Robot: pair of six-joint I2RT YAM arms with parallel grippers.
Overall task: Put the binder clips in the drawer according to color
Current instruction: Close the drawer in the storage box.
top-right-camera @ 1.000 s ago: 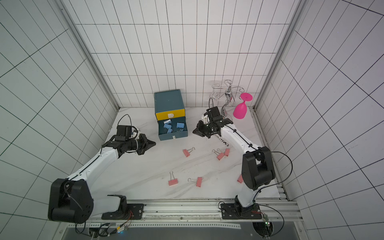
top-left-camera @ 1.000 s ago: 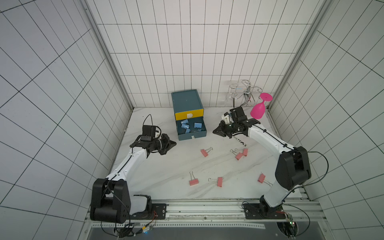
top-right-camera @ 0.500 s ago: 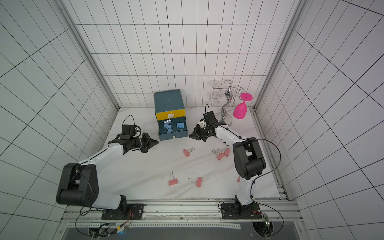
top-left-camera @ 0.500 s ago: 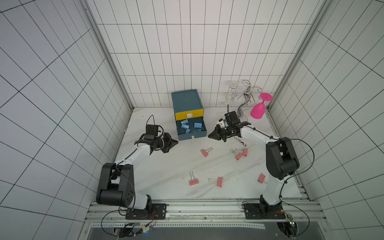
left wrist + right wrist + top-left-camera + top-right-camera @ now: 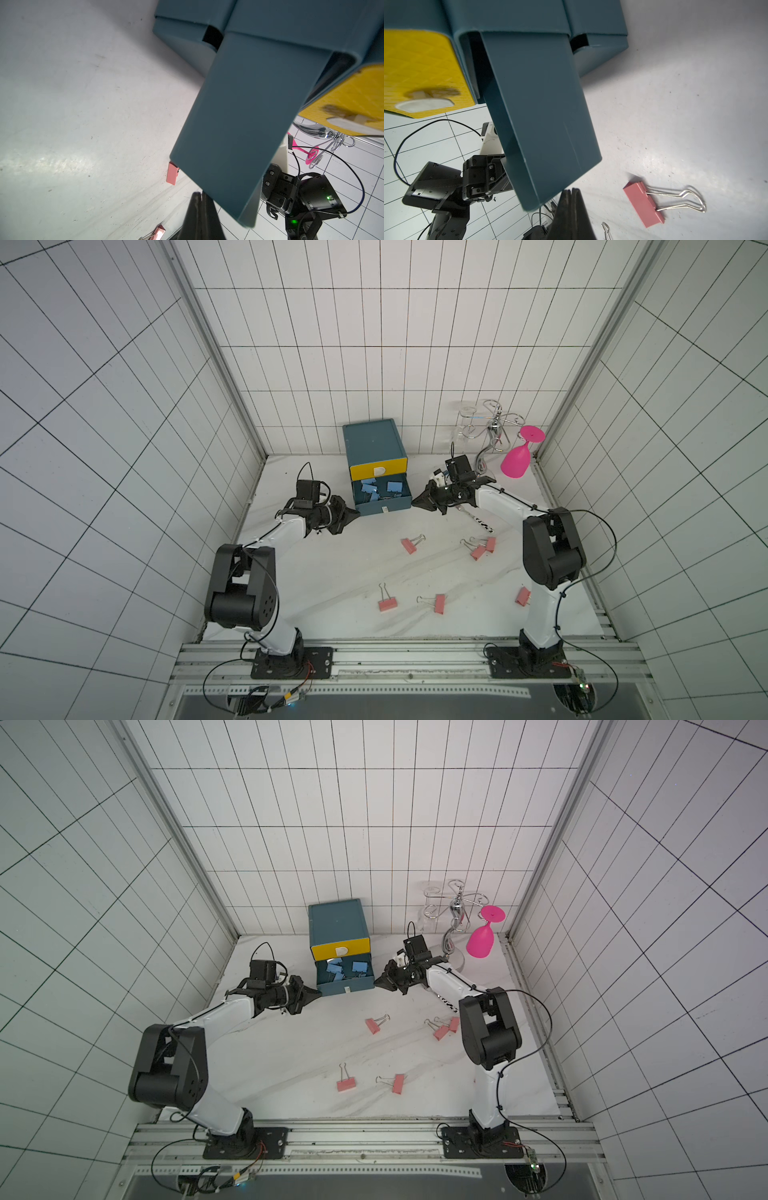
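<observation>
The left gripper (image 5: pixel 353 514), jaws pressed together on nothing, points its tip at the left front corner of the open drawer (image 5: pixel 384 507). Blue clips (image 5: pixel 370 488) lie inside this drawer, below a shut yellow drawer (image 5: pixel 378 470). The right gripper (image 5: pixel 417 502), jaws also pressed together and empty, has its tip at the drawer's right front corner. Six pink clips (image 5: pixel 409 546) lie scattered on the table (image 5: pixel 332 572) in front of the drawer. A pink glass (image 5: pixel 515 462) hangs at the far right.
</observation>
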